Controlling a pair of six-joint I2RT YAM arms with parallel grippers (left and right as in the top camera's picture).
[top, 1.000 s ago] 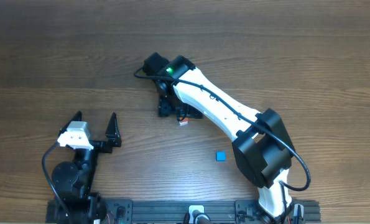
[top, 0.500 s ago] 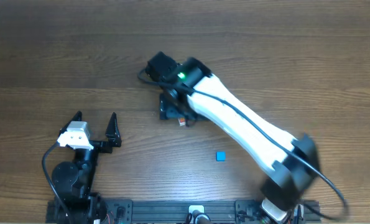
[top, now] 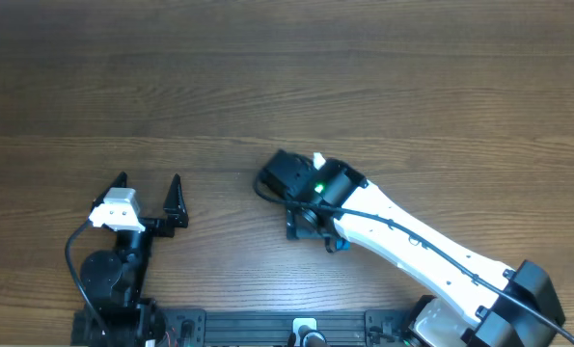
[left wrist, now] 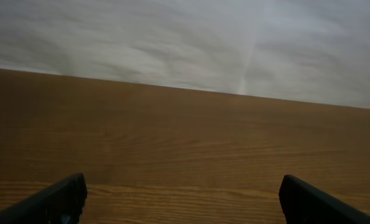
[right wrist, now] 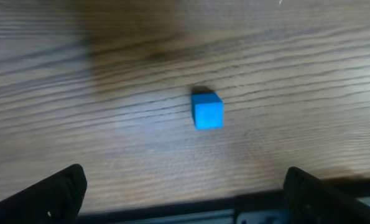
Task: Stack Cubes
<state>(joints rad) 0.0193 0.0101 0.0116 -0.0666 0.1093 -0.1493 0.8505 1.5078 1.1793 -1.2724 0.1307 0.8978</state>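
The counter (top: 412,96) is brown wood with long, fine grain running across it. One small blue cube (right wrist: 208,112) rests on it, matte, with flat faces and sharp corners. It lies on the near side of the counter, toward the right, close to the black rail (top: 258,323) that carries the two arm bases. Wood shows on every side of the cube and nothing touches it.

The right gripper (right wrist: 183,175) hangs over this spot. Its two dark fingers (right wrist: 54,196) are spread wide with nothing between them, and the cube lies beyond the gap between them. The left gripper (top: 149,183) sits near its own base, well apart from the cube, its two black fingers also set wide and holding nothing. Ahead of it, wood runs to the counter's far edge, which meets a pale grey wall (left wrist: 185,43).
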